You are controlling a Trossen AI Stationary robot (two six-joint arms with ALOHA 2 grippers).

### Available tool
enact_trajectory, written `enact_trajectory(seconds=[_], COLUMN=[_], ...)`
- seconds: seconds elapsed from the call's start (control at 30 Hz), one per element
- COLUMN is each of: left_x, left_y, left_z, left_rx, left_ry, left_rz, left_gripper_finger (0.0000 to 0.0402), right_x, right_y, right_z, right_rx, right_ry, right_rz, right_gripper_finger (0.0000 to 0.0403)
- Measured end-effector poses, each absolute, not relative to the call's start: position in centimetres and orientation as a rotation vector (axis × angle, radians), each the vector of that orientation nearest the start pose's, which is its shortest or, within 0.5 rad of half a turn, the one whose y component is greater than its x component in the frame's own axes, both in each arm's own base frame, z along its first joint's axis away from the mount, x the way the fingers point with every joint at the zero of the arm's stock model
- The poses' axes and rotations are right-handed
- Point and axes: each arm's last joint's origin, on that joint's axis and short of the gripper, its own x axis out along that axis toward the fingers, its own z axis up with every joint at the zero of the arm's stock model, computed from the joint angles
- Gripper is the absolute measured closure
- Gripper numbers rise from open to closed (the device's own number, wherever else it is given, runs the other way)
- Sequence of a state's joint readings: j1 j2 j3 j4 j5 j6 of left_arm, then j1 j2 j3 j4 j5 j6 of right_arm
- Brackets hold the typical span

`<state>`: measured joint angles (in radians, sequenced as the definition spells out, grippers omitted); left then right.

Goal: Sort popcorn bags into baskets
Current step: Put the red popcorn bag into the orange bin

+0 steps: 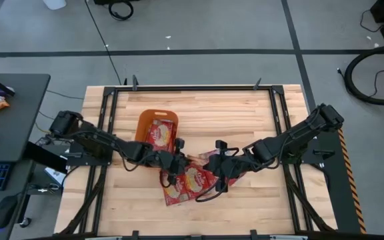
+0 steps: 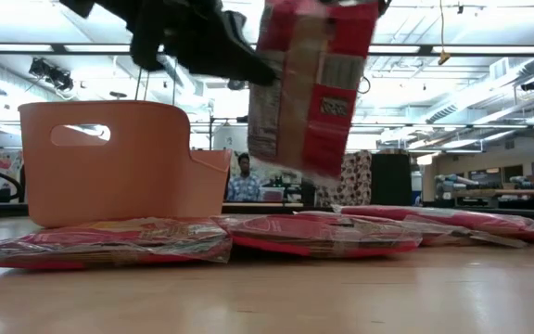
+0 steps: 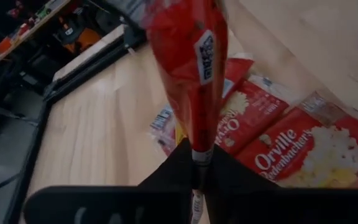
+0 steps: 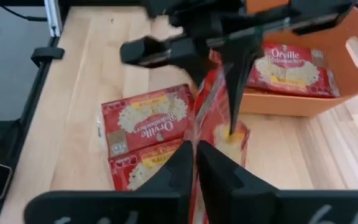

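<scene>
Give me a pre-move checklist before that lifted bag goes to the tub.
1. Grip: ok. The left gripper is shut on the lifted popcorn bag.
2. Lift height: ok. It hangs above the bags on the table.
3. Room in the orange basket: ok. One bag lies inside, with bare floor beside it.
4. Right gripper clear: not ok. It sits right against the lifted bag.
5. Path to the basket: cannot tell.

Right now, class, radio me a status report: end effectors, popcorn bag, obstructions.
Left end effector shut on raised popcorn bag. Right end effector shut on same bag. Basket holds one bag; others flat on table. Nothing blocking basket.
</scene>
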<state>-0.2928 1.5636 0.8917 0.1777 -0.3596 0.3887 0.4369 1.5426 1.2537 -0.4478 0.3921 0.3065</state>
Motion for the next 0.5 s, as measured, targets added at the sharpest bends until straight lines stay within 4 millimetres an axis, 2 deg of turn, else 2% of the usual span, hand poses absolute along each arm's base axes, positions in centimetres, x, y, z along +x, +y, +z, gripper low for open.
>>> enact_trajectory(seconds=[0.2, 0.37, 0.5], left_x=[29.8, 27.7, 26.2], left_y=[-7.9, -7.2, -7.1], left_z=[23.7, 25.2, 26.4], left_rx=[0.519, 0.486, 0.500], left_ry=[0.541, 0.588, 0.592], left_rz=[-0.023, 0.004, 0.070], left_gripper_finger=[0.0380, 0.0380, 0.0380], right_x=[30.4, 29.7, 29.0], right_y=[13.6, 13.6, 13.2], right_z=[31.2, 31.9, 31.6], right_rx=[0.010, 0.005, -0.030], right_ry=[0.674, 0.676, 0.724], right_rz=[0.083, 0.039, -0.045], right_gripper_finger=[0.0333, 0.0328, 0.0328])
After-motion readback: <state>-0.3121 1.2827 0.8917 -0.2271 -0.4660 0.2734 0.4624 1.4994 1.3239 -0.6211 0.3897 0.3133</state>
